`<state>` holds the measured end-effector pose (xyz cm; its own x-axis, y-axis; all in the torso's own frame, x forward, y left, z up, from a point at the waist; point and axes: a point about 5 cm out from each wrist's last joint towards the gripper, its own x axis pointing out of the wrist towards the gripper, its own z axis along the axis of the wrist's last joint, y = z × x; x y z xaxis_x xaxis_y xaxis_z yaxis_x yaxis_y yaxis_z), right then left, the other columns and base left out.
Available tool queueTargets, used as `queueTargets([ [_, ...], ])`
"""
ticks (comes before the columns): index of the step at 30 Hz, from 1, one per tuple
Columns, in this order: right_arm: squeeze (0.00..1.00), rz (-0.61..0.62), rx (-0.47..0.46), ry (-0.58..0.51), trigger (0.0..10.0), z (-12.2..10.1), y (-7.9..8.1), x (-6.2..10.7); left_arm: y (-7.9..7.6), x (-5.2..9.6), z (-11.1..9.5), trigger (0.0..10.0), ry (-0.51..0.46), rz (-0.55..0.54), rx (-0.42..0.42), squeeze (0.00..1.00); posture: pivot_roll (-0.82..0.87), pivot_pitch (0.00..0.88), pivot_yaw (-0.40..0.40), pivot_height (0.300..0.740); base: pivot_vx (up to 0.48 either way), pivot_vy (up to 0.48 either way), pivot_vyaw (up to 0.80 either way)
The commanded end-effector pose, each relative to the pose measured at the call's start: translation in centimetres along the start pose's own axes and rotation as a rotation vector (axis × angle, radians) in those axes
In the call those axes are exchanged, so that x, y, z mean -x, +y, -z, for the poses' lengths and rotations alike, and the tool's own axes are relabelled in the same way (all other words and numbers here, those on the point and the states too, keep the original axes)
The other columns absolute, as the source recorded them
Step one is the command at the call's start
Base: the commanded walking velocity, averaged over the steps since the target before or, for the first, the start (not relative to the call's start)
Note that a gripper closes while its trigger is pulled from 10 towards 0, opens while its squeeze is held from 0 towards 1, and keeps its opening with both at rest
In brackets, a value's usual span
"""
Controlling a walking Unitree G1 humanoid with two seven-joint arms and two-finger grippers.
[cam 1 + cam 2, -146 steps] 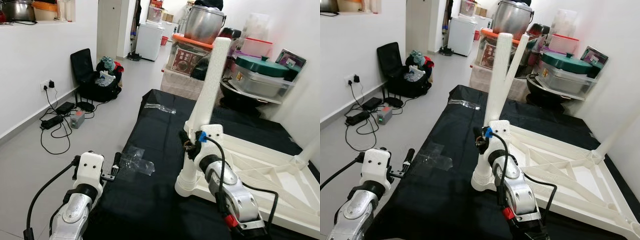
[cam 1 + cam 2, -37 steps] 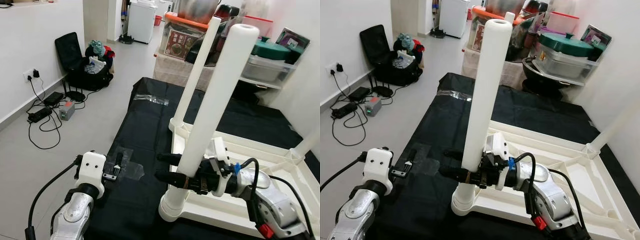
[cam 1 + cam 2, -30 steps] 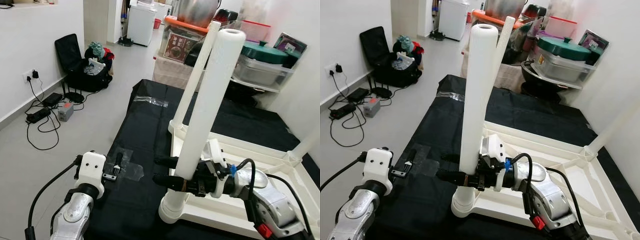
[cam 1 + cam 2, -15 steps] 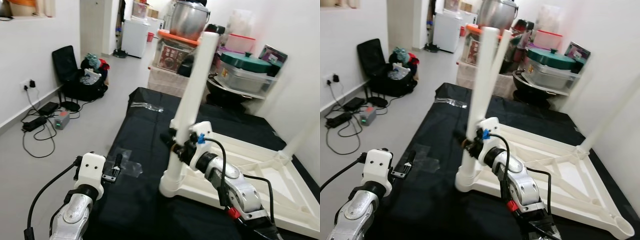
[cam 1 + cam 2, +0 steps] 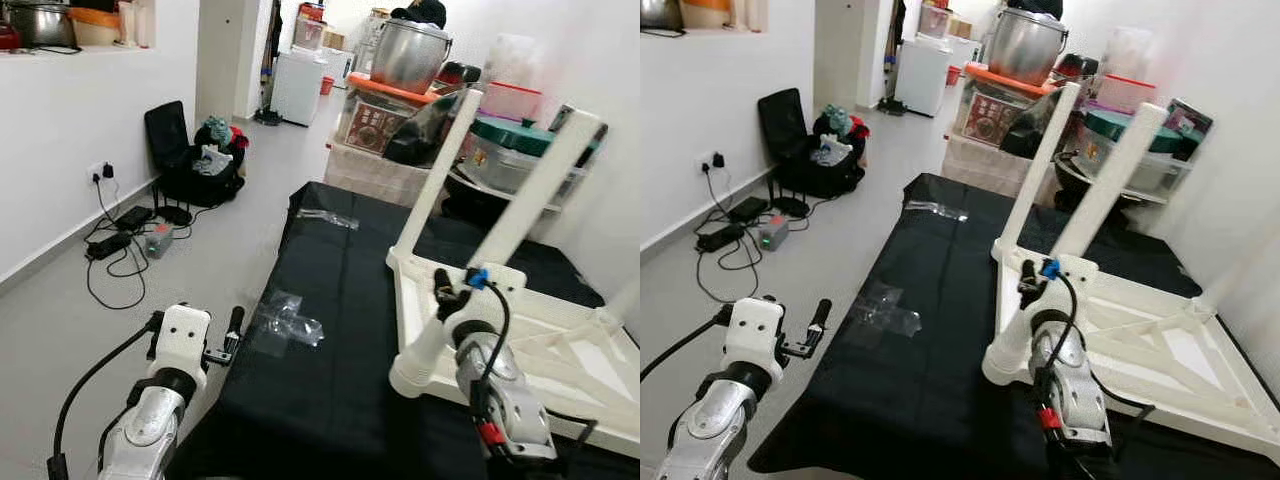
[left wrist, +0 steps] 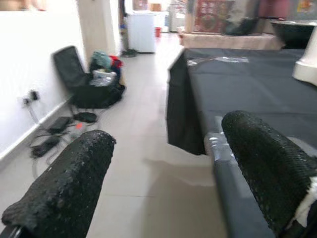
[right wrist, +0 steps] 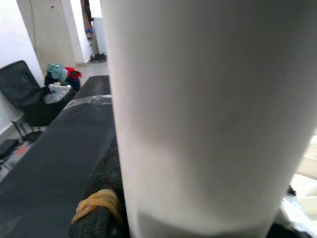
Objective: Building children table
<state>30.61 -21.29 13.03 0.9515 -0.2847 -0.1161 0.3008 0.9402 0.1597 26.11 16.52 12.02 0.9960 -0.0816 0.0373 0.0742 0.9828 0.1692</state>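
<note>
Black cloth covers the counter [image 5: 330, 330], which carries the work. On its right half lies the white children's table [image 5: 560, 340], upside down, its ribbed underside facing up. Two legs rise from the left side: a far leg [image 5: 435, 170] standing nearly upright at the far corner, and a near leg [image 5: 505, 225] leaning noticeably away from vertical, its base in the corner socket [image 5: 412, 375] at the table's near corner. A further leg stands at the right edge of the head views, partly cut off.

The right claw [image 5: 1028, 285] sits against the lower part of the near leg. In the right wrist view the leg [image 7: 208, 114] fills the space between the fingers [image 7: 101, 198], so the claw appears clamped on it. A clear plastic wrapper [image 5: 285, 320] lies flat on the cloth, well apart from the table.

The left claw [image 5: 232, 330] hangs idle off the counter's near-left edge, fingers apart, with nothing between them.

Assessment: the step in hand appears to be seating the near leg. The lean suggests it is not yet square in its socket. Good practice would be to bring the leg upright to match the far leg, then press straight down along its axis. Pushing while tilted risks jamming the socket or sliding the table on the cloth.
</note>
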Motion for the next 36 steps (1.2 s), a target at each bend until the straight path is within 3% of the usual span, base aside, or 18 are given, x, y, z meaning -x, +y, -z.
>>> queueTargets([
  [1,0.0,0.099,0.046,0.157,10.0,3.6,-1.7,0.2,-0.2,0.1,0.6,10.0,0.027,0.006,0.009,0.0,0.12,0.0,-0.187,0.74,0.0,0.0,0.0],
  [5,0.0,0.089,0.035,0.147,10.0,3.5,-0.9,-0.1,-0.2,0.1,0.6,10.0,0.027,0.002,0.008,0.0,0.13,0.0,-0.192,0.74,0.0,0.0,0.0],
  [7,0.0,-0.059,-0.019,0.134,10.0,3.2,1.0,-0.2,-0.3,0.1,0.7,10.0,0.029,0.005,0.01,0.0,0.12,0.0,-0.189,0.74,0.0,0.0,0.0],
  [8,0.0,-0.059,-0.019,0.134,10.0,3.2,1.0,-0.2,-0.3,0.1,0.7,10.0,0.029,0.005,0.01,0.0,0.12,0.0,-0.189,0.74,0.0,0.0,0.0],
  [9,0.0,-0.255,-0.068,0.133,10.0,2.8,3.1,0.2,-0.4,0.2,0.8,10.0,0.03,0.009,0.012,0.0,0.12,0.0,-0.189,0.74,0.0,0.0,0.0],
  [10,0.0,-0.255,-0.068,0.133,10.0,2.8,3.1,0.2,-0.4,0.2,0.8,10.0,0.03,0.009,0.012,0.0,0.12,0.0,-0.189,0.74,0.0,0.0,0.0],
  [11,0.0,-0.484,-0.111,0.129,10.0,2.3,5.1,1.1,-0.4,0.2,0.8,10.0,0.031,0.013,0.013,0.0,0.12,0.0,-0.184,0.74,0.0,0.0,0.0],
  [12,0.0,-0.484,-0.111,0.129,10.0,2.3,5.1,1.1,-0.4,0.2,0.8,10.0,0.031,0.013,0.013,0.0,0.12,0.0,-0.184,0.74,0.0,0.0,0.0],
  [13,0.0,-0.674,-0.143,0.126,10.0,1.8,6.5,2.3,-0.5,0.3,0.8,10.0,0.032,0.015,0.014,0.0,0.12,0.0,-0.184,0.74,0.0,0.0,0.0],
  [14,0.0,-0.674,-0.143,0.126,10.0,1.8,6.5,2.3,-0.5,0.3,0.8,10.0,0.032,0.015,0.014,0.0,0.12,0.0,-0.184,0.74,0.0,0.0,0.0],
  [15,0.0,-0.871,-0.125,0.123,10.0,1.3,7.3,3.8,-0.6,0.3,0.9,10.0,0.034,0.017,0.016,0.0,0.12,0.0,-0.181,0.74,0.0,0.0,0.0],
  [17,0.0,-1.23,-0.165,0.155,10.0,-0.2,7.3,6.9,-0.6,0.3,0.9,10.0,0.034,0.015,0.019,0.0,0.13,0.0,-0.192,0.74,0.0,0.0,0.0],
  [18,0.0,-1.23,-0.165,0.155,10.0,-0.2,7.3,6.9,-0.6,0.3,0.9,10.0,0.034,0.015,0.019,0.0,0.13,0.0,-0.192,0.74,0.0,0.0,0.0],
  [20,0.0,-1.383,-0.205,0.169,10.0,-1.0,7.2,8.1,-0.4,0.3,0.8,10.0,0.032,0.006,0.019,0.0,0.13,0.0,-0.197,0.74,0.0,0.0,0.0],
  [30,0.0,-1.498,-0.143,0.162,10.0,-0.6,7.8,8.5,0.0,0.3,0.7,10.0,0.028,-0.007,0.012,0.0,0.15,0.0,-0.196,0.74,0.0,0.0,0.0],
  [36,0.0,-1.484,-0.13,0.15,10.0,-0.4,8.0,8.4,0.1,0.3,0.7,10.0,0.029,-0.007,0.011,0.0,0.15,0.0,-0.196,0.74,0.0,0.0,0.0],
])
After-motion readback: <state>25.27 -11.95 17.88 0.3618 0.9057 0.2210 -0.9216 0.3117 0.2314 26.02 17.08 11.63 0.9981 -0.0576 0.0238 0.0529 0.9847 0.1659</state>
